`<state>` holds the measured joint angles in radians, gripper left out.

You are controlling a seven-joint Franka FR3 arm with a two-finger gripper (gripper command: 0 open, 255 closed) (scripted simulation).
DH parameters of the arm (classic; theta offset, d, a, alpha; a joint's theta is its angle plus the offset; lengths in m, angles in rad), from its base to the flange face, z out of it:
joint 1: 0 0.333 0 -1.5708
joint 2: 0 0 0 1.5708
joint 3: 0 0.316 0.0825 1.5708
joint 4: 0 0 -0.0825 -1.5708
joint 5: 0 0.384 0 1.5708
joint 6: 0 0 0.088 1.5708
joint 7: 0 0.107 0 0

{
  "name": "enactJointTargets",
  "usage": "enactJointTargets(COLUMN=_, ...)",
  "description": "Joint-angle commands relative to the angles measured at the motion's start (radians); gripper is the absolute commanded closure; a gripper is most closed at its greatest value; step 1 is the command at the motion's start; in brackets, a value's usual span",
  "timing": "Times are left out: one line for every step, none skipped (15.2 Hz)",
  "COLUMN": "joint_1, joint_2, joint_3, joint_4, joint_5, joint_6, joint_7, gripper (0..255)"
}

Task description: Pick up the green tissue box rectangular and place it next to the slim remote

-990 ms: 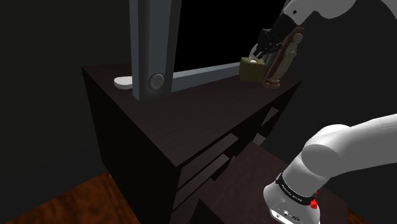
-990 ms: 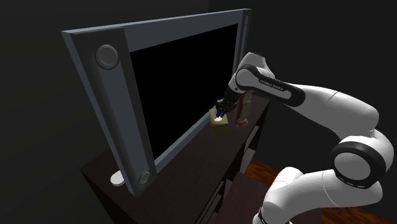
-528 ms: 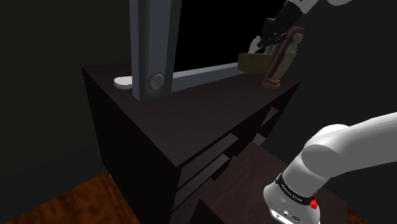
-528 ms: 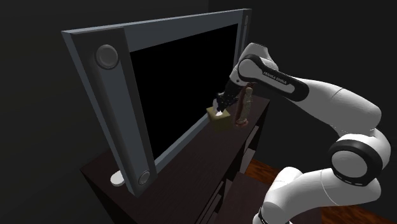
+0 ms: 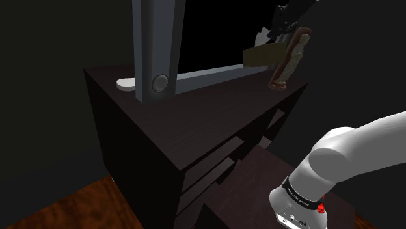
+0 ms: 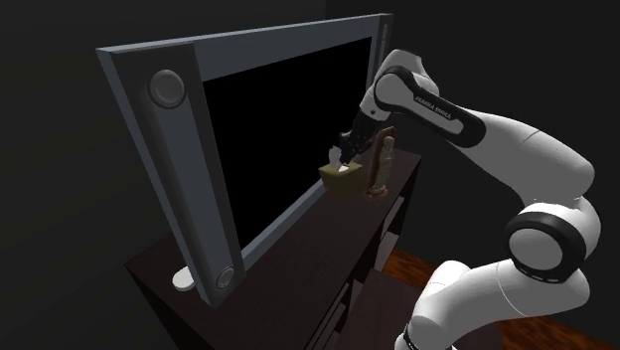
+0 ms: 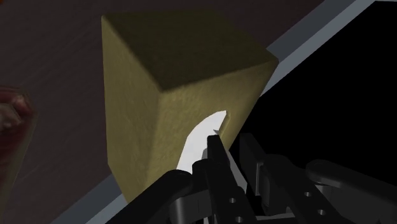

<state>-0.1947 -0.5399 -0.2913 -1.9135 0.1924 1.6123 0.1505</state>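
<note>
Tissue box (image 6: 343,181) (olive) aloft; jaws tight on its white tissue (image 7: 200,137)

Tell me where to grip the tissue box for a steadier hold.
Grip the tissue box by its body, from above, fingers across its two flat long sides beside the slot. The gripper seems pinched at the white tissue, a soft hold; the box looks tilted.

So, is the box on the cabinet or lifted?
Lifted: the claw grips the box by its tissue, its underside clear of the cabinet.
</note>
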Motion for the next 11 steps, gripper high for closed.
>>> enactJointTargets(joint_1=0.003, joint_2=0.010, joint_3=-0.001, joint_4=0.040, joint_5=0.003, joint_6=-0.027, joint_7=0.006, gripper=255)
enactJointTargets(joint_1=0.005, joint_2=0.017, joint_3=-0.001, joint_4=0.060, joint_5=0.004, joint_6=-0.040, joint_7=0.009, gripper=255)
enactJointTargets(joint_1=0.007, joint_2=0.024, joint_3=-0.003, joint_4=0.080, joint_5=0.005, joint_6=-0.053, joint_7=0.011, gripper=255)
enactJointTargets(joint_1=0.008, joint_2=0.031, joint_3=-0.004, joint_4=0.100, joint_5=0.006, joint_6=-0.066, joint_7=0.014, gripper=255)
enactJointTargets(joint_1=0.010, joint_2=0.039, joint_3=-0.005, joint_4=0.120, joint_5=0.008, joint_6=-0.079, joint_7=0.016, gripper=255)
enactJointTargets(joint_1=0.012, joint_2=0.047, joint_3=-0.006, joint_4=0.141, joint_5=0.009, joint_6=-0.092, joint_7=0.019, gripper=255)
enactJointTargets(joint_1=0.013, joint_2=0.054, joint_3=-0.008, joint_4=0.163, joint_5=0.011, joint_6=-0.105, joint_7=0.021, gripper=255)
enactJointTargets(joint_1=0.015, joint_2=0.063, joint_3=-0.009, joint_4=0.184, joint_5=0.013, joint_6=-0.118, joint_7=0.024, gripper=255)
enactJointTargets(joint_1=0.017, joint_2=0.071, joint_3=-0.011, joint_4=0.206, joint_5=0.015, joint_6=-0.132, joint_7=0.026, gripper=255)
enactJointTargets(joint_1=0.019, joint_2=0.080, joint_3=-0.013, joint_4=0.228, joint_5=0.017, joint_6=-0.145, joint_7=0.029, gripper=255)
enactJointTargets(joint_1=0.021, joint_2=0.089, joint_3=-0.015, joint_4=0.251, joint_5=0.019, joint_6=-0.159, joint_7=0.031, gripper=255)
